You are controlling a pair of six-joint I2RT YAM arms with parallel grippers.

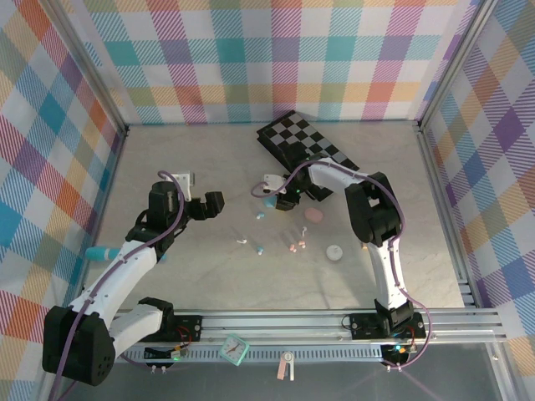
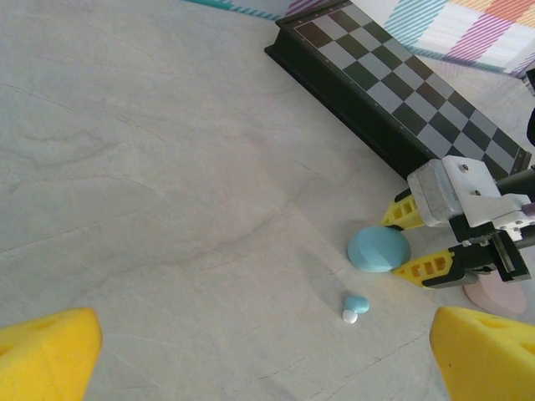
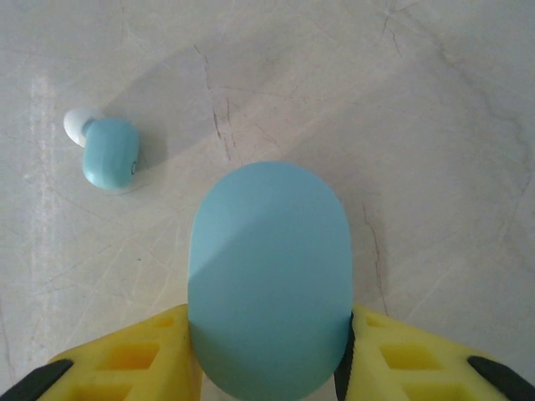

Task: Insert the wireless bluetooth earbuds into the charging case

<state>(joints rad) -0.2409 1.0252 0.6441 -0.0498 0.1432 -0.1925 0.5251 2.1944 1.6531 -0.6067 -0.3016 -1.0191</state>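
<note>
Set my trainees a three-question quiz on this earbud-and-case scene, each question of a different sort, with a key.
1. True or false: the left end effector is shut.
2. What sits between the fingers of the right end effector? A) pink case B) pale blue case C) chessboard
3. Fill in: the earbud lying beside that case, apart from it, has a ____ body and a white tip.
Key: 1 false, its fingers stand wide apart; 2 B; 3 pale blue.
</note>
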